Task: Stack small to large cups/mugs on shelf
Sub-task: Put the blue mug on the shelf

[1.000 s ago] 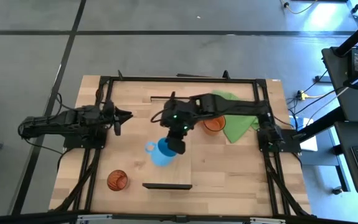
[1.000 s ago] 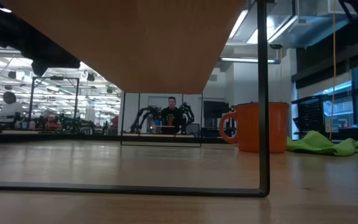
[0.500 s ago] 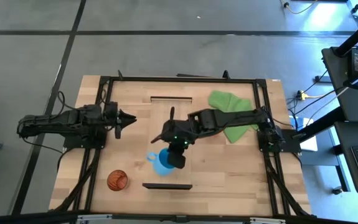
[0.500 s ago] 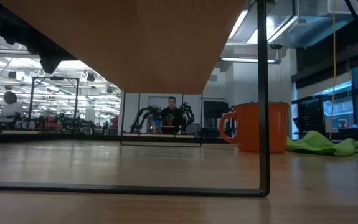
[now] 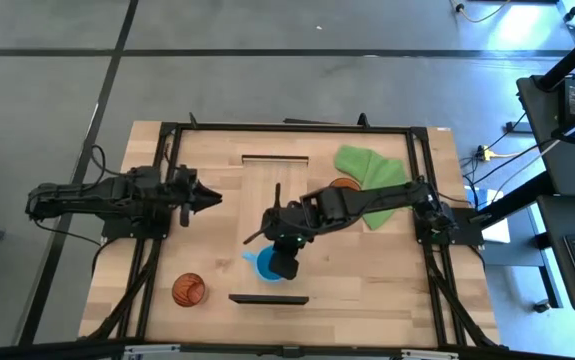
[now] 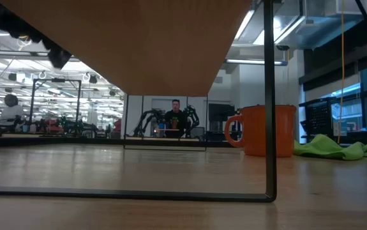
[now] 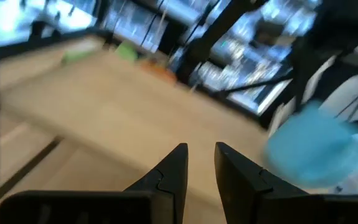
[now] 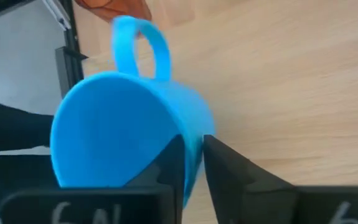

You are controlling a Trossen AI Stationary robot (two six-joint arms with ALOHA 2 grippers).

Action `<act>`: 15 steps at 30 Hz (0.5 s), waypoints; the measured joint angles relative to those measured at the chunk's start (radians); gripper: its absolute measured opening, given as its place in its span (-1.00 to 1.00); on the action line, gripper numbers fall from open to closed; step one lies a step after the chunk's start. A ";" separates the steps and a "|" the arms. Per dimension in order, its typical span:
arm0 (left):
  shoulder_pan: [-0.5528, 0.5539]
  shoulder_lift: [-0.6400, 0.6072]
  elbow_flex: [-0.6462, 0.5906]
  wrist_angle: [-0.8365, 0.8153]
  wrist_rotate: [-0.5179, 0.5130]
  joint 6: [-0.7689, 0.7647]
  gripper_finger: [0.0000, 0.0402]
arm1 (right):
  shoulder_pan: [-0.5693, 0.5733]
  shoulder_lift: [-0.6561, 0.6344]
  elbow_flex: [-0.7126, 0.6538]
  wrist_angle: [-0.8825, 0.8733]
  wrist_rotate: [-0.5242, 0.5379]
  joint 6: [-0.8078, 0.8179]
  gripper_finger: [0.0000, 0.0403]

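My right gripper [image 5: 285, 264] is opening around the wall of the small light-blue mug [image 5: 263, 265], over the near end of the light-wood shelf [image 5: 277, 215]. Whether the mug stands on the board, I cannot tell. The orange mug [image 5: 345, 185] stands on the table beside the shelf, partly under the right arm; it also shows in the low view [image 6: 266, 131]. The reddish tumbler [image 5: 189, 291] stands on the table at the near left. My left gripper [image 5: 209, 197] is slightly open and empty, left of the shelf. My right gripper's fingers stand loosely around the mug's wall at the rim [image 8: 194, 152], on the side opposite the handle [image 8: 142, 43]. One finger [image 8: 169, 163] is inside the mug and one outside. The fingers come from above, pointing down.
A green cloth [image 5: 372, 180] lies at the far right, next to the orange mug. The shelf stands raised on thin dark frames [image 6: 270, 96] at its short ends, marked by dark strips [image 5: 268, 299]. Bare tabletop [image 5: 367, 270] lies right of the shelf.
My right gripper has carried the blue mug along the shelf toward the table's near edge, and is now opening to let it go. My left gripper has moved a little toward the table's right, toward the shelf.
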 joint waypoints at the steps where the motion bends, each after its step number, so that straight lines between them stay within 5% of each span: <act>1: 0.000 0.000 0.000 0.027 0.000 0.001 -0.63 | 0.001 0.001 0.000 -0.003 0.007 -0.004 -0.66; 15: 0.000 0.000 0.000 0.072 -0.008 0.048 -0.63 | -0.007 -0.008 0.009 0.035 0.016 -0.059 -0.64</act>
